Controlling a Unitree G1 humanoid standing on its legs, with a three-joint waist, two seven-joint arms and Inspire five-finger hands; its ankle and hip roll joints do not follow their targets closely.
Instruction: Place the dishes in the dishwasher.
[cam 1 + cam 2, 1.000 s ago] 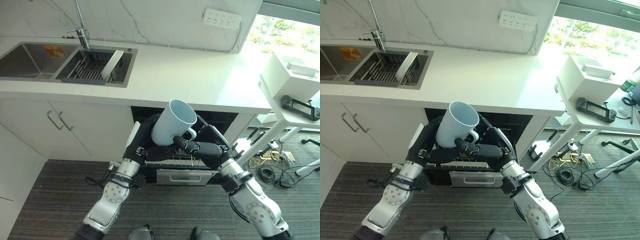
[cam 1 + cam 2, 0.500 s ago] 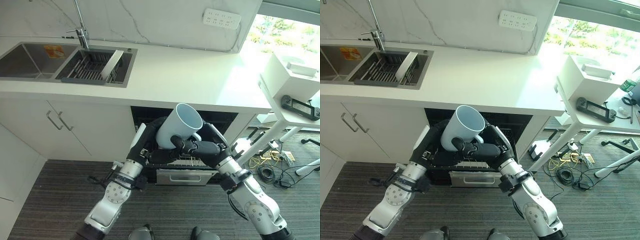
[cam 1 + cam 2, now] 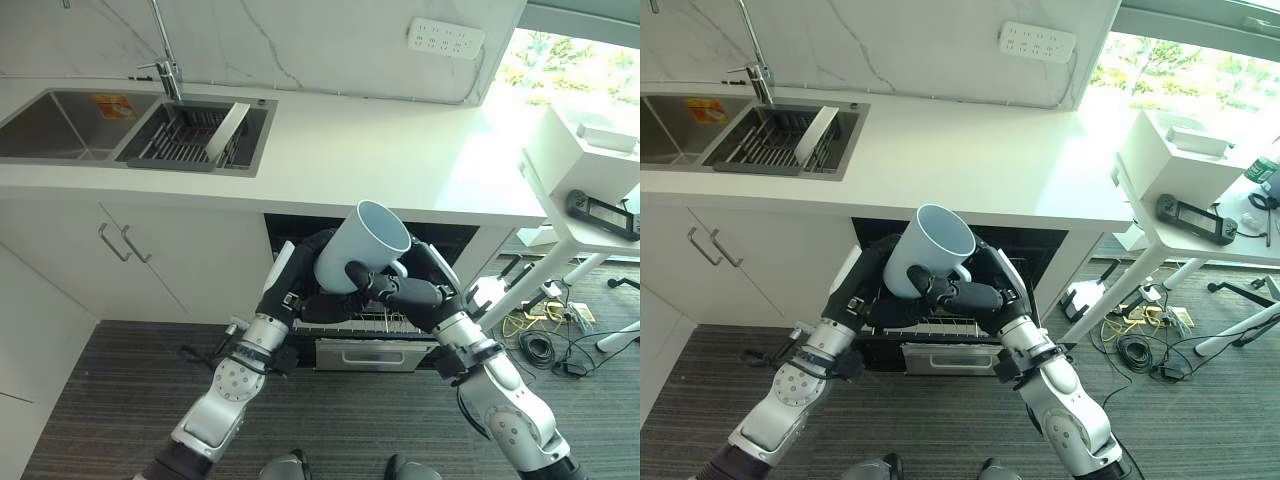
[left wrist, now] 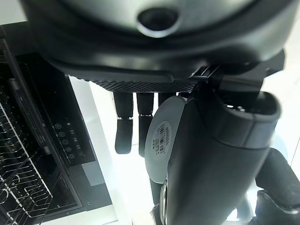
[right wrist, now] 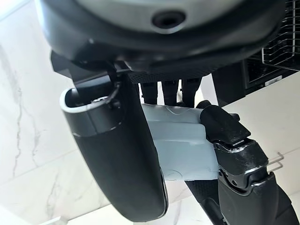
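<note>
The white mug (image 3: 365, 246) has stayed at about the same height over the last second, its mouth now leaning up and to the right. It hangs in the air in front of the open dishwasher (image 3: 430, 240), just below the near edge of the bench (image 3: 400, 150). The right hand (image 3: 400, 292) is clenched on it at the handle side. The left hand (image 3: 300, 285) lies against its base and left wall with the thumb pressed to the bottom, grasping the mug too. To my reading the left hand is passing the mug, still mouth-up, to the right hand over the wire rack (image 3: 372, 322), which sits pulled out just under them; the placing itself is not yet done.

Room is tight above: the bench lip overhangs the dishwasher opening, and the mug's rim is near it. The cabinet door (image 3: 190, 260) stands to the left of the opening, a white side table (image 3: 590, 205) well apart on the right. The open way is downward toward the rack's tines, which could catch the rim if the mug goes in tilted.
</note>
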